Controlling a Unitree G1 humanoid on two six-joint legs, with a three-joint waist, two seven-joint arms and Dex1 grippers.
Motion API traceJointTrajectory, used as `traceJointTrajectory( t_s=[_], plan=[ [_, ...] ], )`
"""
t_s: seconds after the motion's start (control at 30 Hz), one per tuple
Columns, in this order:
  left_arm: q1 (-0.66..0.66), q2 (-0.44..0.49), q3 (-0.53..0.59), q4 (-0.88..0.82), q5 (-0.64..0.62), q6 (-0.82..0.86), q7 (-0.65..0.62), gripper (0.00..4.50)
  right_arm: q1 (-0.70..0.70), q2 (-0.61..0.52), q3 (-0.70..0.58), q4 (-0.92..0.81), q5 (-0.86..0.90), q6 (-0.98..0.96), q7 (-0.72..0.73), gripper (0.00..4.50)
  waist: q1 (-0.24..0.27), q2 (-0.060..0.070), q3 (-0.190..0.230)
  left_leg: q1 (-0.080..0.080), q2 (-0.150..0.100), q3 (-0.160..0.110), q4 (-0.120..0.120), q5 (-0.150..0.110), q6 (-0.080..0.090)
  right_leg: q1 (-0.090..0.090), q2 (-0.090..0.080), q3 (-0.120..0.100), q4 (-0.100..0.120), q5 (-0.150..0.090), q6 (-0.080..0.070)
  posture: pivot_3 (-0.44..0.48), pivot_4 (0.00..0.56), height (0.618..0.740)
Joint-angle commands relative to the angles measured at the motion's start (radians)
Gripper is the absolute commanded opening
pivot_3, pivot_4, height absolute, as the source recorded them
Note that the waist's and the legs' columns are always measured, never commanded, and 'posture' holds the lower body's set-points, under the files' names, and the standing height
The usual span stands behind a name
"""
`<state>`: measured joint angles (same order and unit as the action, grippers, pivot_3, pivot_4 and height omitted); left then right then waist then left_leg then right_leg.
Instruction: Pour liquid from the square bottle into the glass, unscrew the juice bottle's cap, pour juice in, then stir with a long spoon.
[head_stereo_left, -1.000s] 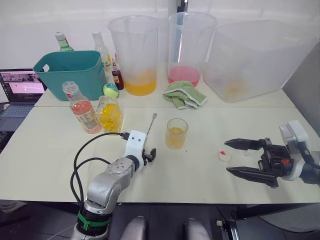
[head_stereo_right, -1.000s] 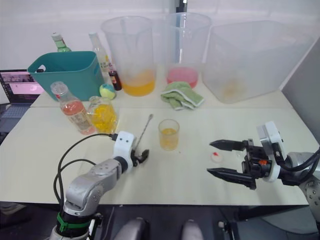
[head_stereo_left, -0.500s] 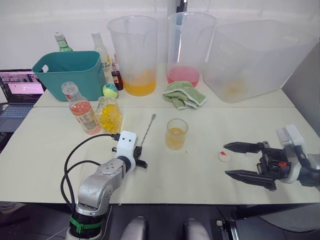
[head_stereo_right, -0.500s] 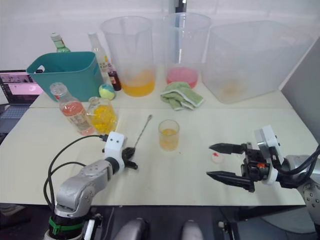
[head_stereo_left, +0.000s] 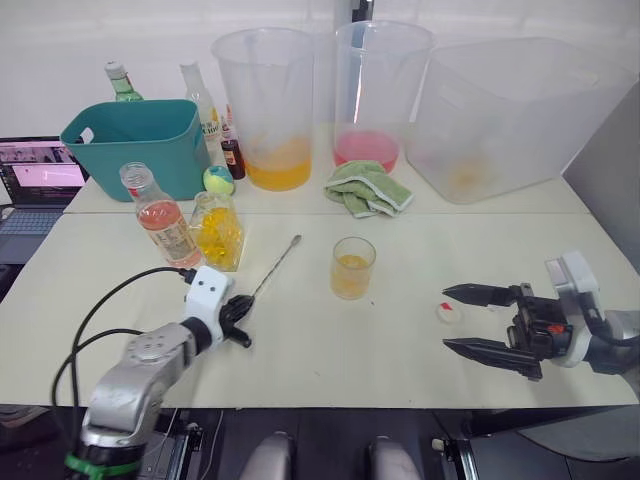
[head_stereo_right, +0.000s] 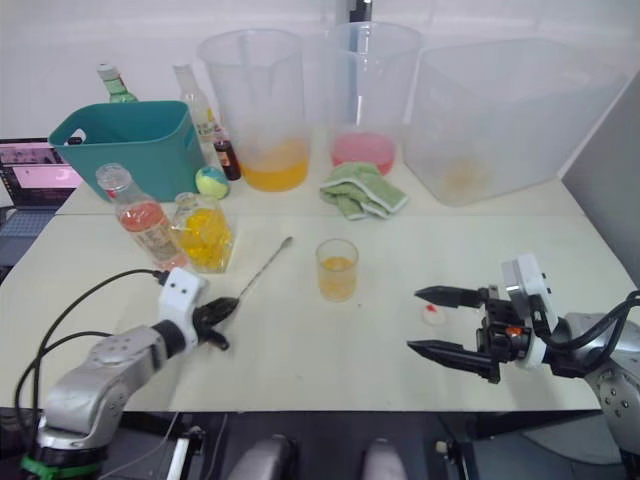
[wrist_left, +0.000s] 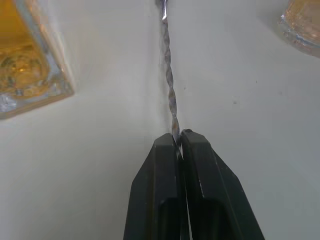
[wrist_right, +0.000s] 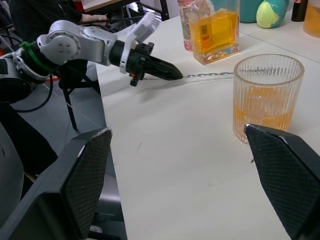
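Note:
My left gripper (head_stereo_left: 240, 305) is shut on the near end of the long spoon (head_stereo_left: 272, 268), which lies slanted on the table; its twisted stem (wrist_left: 169, 80) runs out from between the shut fingers. The glass (head_stereo_left: 352, 267) holds yellow-orange liquid and stands right of the spoon. The square bottle (head_stereo_left: 219, 230) with yellow liquid and the uncapped juice bottle (head_stereo_left: 163, 215) with pink juice stand at the left. The white cap (head_stereo_left: 449, 312) lies on the table well below my open right gripper (head_stereo_right: 414, 320), which holds nothing.
A teal bin (head_stereo_left: 140, 140), two large pitchers (head_stereo_left: 268, 105), a big translucent tub (head_stereo_left: 510, 115), a green cloth (head_stereo_left: 368, 188), a small ball (head_stereo_left: 220, 180) and more bottles (head_stereo_left: 235, 155) line the back. A laptop (head_stereo_left: 35, 180) sits far left.
My left gripper has shut on the spoon's near end and drawn it to the left and nearer, so the spoon now slants more. The right gripper has barely moved.

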<state>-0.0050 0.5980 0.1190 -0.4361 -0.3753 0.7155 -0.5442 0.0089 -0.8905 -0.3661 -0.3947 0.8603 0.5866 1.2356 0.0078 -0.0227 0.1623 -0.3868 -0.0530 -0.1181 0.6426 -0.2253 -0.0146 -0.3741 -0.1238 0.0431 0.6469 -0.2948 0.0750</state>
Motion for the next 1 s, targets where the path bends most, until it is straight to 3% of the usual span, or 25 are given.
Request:
traceJointTrajectory(
  t_s=[0.03, 0.17, 0.27, 0.37, 0.47, 0.6, 0.83, 0.93, 1.0],
  plan=[
    [0.051, 0.096, 0.081, 0.012, -0.040, -0.156, -0.200, 0.02, -0.015, 0.010, 0.002, -0.013, -0.008, -0.030, -0.008, 4.50, 0.002, 0.000, 0.000, 0.000, 0.000, 0.000, 0.000, 0.000, 0.000, -0.001, 0.000, 0.000, 0.000, 0.000, 0.000, 0.000, 0.150, 0.738],
    [0.108, 0.222, 0.149, 0.133, -0.080, -0.359, -0.499, 0.02, -0.024, 0.025, 0.025, -0.009, -0.018, -0.038, -0.018, 4.50, 0.004, 0.000, 0.000, -0.003, 0.000, 0.000, 0.000, 0.000, 0.000, -0.003, 0.000, 0.000, -0.001, 0.000, 0.000, 0.000, 0.150, 0.738],
    [0.092, 0.260, 0.164, 0.242, -0.121, -0.455, -0.660, 0.02, -0.029, 0.031, 0.034, -0.007, -0.023, -0.043, -0.022, 4.50, 0.003, 0.001, 0.001, -0.004, 0.001, 0.001, -0.001, 0.000, 0.000, -0.005, 0.000, 0.000, -0.001, 0.000, 0.000, 0.000, 0.150, 0.738],
    [0.031, 0.310, 0.105, 0.455, -0.050, -0.658, -0.840, 0.02, -0.035, 0.036, 0.045, -0.001, -0.033, -0.048, -0.022, 4.50, 0.002, 0.001, 0.001, -0.005, 0.001, 0.001, -0.001, 0.000, 0.000, -0.007, 0.000, 0.000, -0.001, 0.000, 0.000, 0.000, 0.150, 0.738],
    [-0.065, 0.314, 0.047, 0.627, 0.017, -0.798, -0.903, 0.02, -0.042, 0.036, 0.048, 0.000, -0.033, -0.047, -0.021, 4.50, 0.002, 0.001, 0.001, -0.006, 0.001, 0.002, -0.001, 0.000, 0.000, -0.009, 0.000, 0.000, 0.000, 0.000, 0.000, 0.000, 0.150, 0.738],
    [-0.190, 0.302, -0.053, 0.813, 0.166, -0.954, -0.876, 0.02, -0.054, 0.035, 0.053, 0.002, -0.037, -0.048, -0.035, 4.50, 0.000, 0.000, 0.001, -0.008, 0.000, 0.002, -0.001, 0.000, 0.000, -0.011, 0.000, 0.000, 0.002, 0.001, 0.000, 0.000, 0.150, 0.738],
    [-0.237, 0.304, -0.095, 0.829, 0.162, -0.949, -0.909, 2.27, -0.050, 0.031, 0.046, -0.014, -0.028, -0.041, -0.049, 4.50, -0.010, 0.001, 0.001, -0.007, -0.001, 0.001, 0.000, 0.000, 0.001, -0.014, -0.001, 0.000, 0.010, 0.002, -0.001, 0.000, 0.150, 0.738],
    [-0.219, 0.347, -0.115, 0.741, 0.165, -0.858, -0.930, 3.26, -0.044, 0.034, 0.046, -0.035, -0.018, -0.033, -0.064, 4.50, -0.018, 0.001, 0.001, -0.007, -0.001, 0.001, 0.000, 0.000, 0.001, -0.014, -0.001, 0.000, 0.010, 0.002, -0.001, 0.000, 0.150, 0.738],
    [-0.212, 0.354, -0.129, 0.685, 0.177, -0.802, -0.904, 3.26, -0.046, 0.035, 0.048, -0.039, -0.013, -0.029, -0.071, 4.50, -0.022, 0.001, 0.001, -0.007, -0.001, 0.001, 0.000, 0.000, 0.001, -0.014, -0.001, 0.000, 0.010, 0.002, 0.000, 0.000, 0.150, 0.738]
  ],
)
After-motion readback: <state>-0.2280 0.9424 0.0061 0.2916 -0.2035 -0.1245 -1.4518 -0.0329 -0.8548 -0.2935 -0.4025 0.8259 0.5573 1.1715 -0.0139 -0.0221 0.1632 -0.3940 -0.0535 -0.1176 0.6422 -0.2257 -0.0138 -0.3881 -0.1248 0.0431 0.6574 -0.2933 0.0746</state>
